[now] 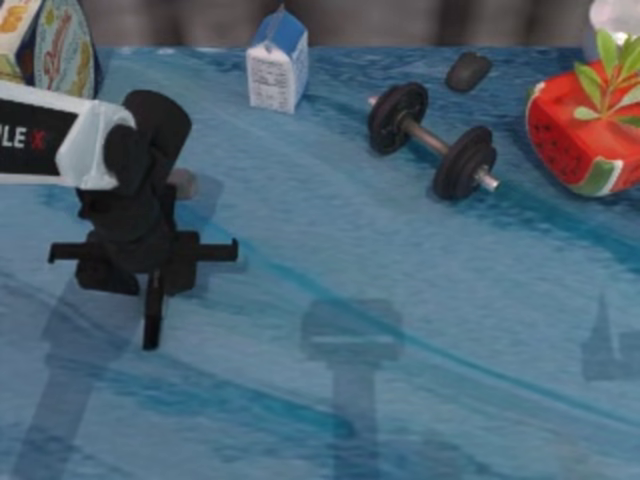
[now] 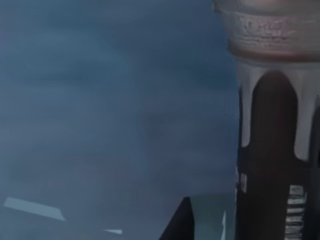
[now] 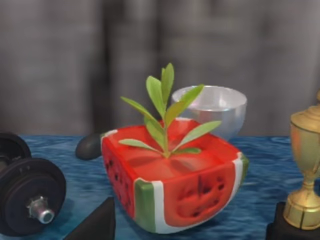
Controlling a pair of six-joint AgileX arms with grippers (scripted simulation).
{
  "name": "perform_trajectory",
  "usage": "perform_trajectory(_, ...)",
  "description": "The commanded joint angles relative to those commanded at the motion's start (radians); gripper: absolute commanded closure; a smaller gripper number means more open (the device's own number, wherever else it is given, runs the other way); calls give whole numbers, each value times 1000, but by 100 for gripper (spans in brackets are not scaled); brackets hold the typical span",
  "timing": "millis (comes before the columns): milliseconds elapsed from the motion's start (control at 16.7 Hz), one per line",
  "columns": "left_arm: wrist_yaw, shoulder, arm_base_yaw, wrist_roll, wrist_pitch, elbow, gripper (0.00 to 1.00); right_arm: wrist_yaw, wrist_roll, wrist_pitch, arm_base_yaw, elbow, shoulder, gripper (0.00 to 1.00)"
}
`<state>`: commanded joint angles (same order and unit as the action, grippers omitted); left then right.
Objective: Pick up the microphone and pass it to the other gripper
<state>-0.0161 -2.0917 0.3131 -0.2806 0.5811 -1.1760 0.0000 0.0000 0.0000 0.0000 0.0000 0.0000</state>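
Tabletop (image 1: 400, 330) nearest you is a rippled blue, painted like water. On its left side the left gripper (image 1: 143, 262), matte black below a white lettered arm segment, hangs over the microphone (image 1: 152, 318). The slim black handle sticks out toward you and the small grey head shows at the far side. You cannot tell whether the gripper is clamped on it. The left wrist view alone gives the close detail: the microphone (image 2: 272, 150) fills one side, with a rough mesh head above a pale scalloped collar and a dark shaft.

The right gripper (image 3: 97, 224) does not appear from above. It shows only as a black wedge at the edge of its own wrist view, so open or closed, you cannot tell.

Farther back, toward the right, lies the dumbbell (image 1: 432, 140), with black plates on a steel bar. Beyond it sit a smooth black lump (image 1: 468, 71), a blue and white carton (image 1: 277, 60) and a glossy watermelon-shaped planter (image 1: 585, 135) with green leaves. The right wrist view shows a shiny silver bowl (image 3: 215, 107) behind the planter and a gold trophy (image 3: 305, 185) beside it.
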Motion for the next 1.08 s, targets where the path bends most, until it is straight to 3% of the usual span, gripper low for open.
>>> perform_trajectory(240,-17,60,0,13,27,-22,100,0,0,0,0,0,0,0)
perform_trajectory(480,29,75,0,36,-75,-2,100,0,0,0,0,0,0,0)
perform_trajectory(720,133,123,-9,85,-325,58,100,0,0,0,0,0,0,0)
perform_trajectory(1080,340,239,-29,182,-884,209,100,0,0,0,0,0,0,0)
